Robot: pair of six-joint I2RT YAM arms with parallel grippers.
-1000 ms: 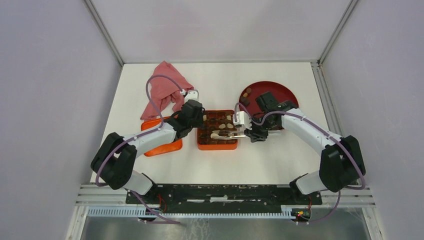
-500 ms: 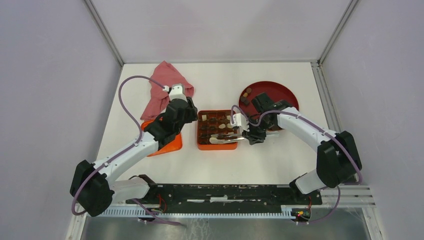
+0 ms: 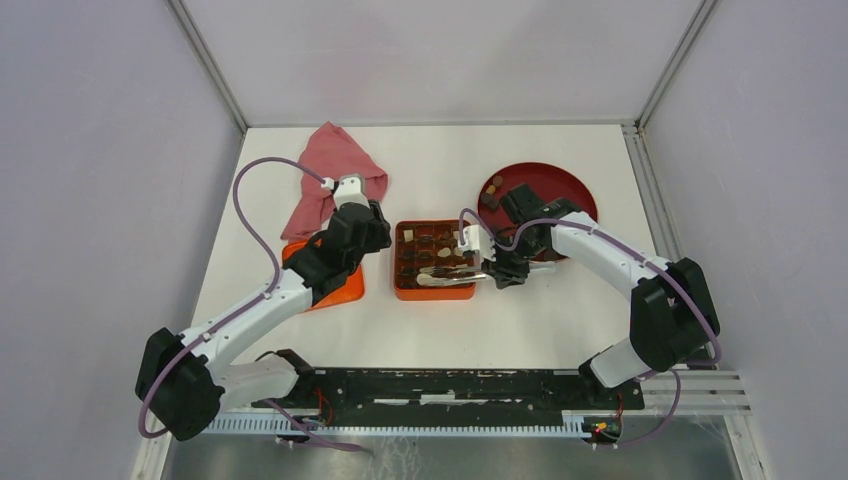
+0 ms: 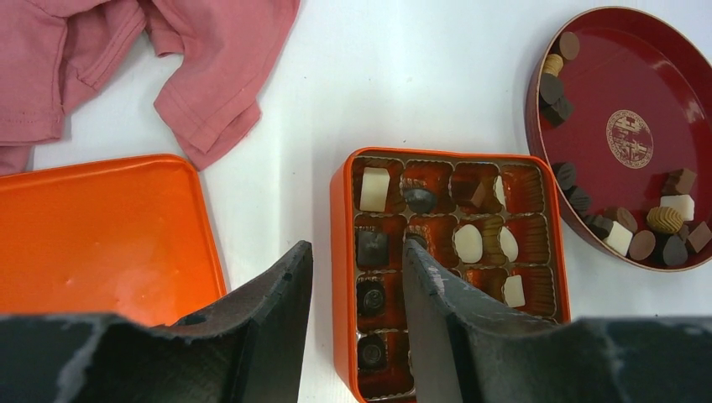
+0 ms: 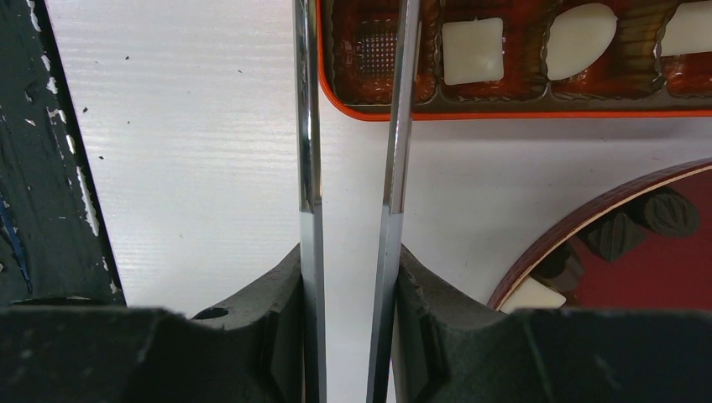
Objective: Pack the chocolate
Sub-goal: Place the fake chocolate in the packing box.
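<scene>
The orange gridded box [image 3: 400, 291] sits mid-table, with dark and white chocolate [image 4: 374, 188] in several of its cells. More chocolate [image 4: 663, 220] lies on the dark red plate [image 3: 565, 178]. My right gripper [image 5: 348, 260] is shut on metal tongs [image 5: 309, 126], whose two arms reach over the box's near row [image 3: 448, 274]. The tong tips are out of the wrist view. My left gripper [image 4: 357, 248] is open with nothing between its fingers. It hovers just left of the box.
The orange lid [image 3: 340, 288] lies left of the box, partly under my left arm. A pink cloth [image 3: 335, 172] is bunched behind it. The plate's rim [image 5: 571, 231] lies close to the box's right side.
My left arm has risen and shifted slightly left, and its jaws have widened a little. The right gripper and tongs have barely shifted.
</scene>
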